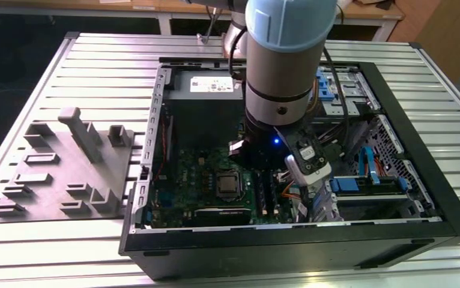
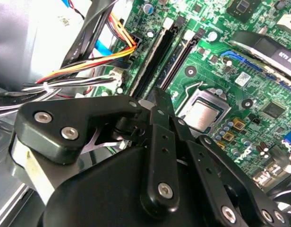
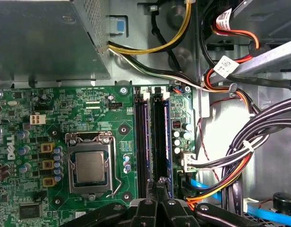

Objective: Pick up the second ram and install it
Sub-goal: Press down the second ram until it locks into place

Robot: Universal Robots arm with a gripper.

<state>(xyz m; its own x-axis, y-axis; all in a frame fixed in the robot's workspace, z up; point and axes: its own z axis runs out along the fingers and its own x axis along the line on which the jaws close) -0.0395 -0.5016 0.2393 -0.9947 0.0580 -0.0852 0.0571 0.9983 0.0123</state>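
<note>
My gripper [image 3: 160, 183] is shut, its two black fingers pressed tip to tip with nothing seen between them. It hangs low over the green motherboard [image 3: 65, 109], at one end of the two long black memory slots [image 3: 154, 137]. The tips line up with the slot farther from the processor. A thin dark strip with a bluish edge runs along that slot [image 3: 163, 132]; I cannot tell whether it is the second ram seated edge-on. In the second wrist view the fingertips [image 2: 157, 97] point at the same pair of slots [image 2: 159, 52]. In the exterior view the arm [image 1: 282, 90] reaches down into the open computer case [image 1: 294, 231].
The processor socket [image 3: 89, 168] lies beside the slots. On the slots' other side hang bundles of black, orange and yellow cables [image 3: 240, 156]. A grey metal box [image 3: 46, 38] sits past the slots' far end. A grey moulded tray [image 1: 62, 168] stands on the slatted table at the exterior view's left.
</note>
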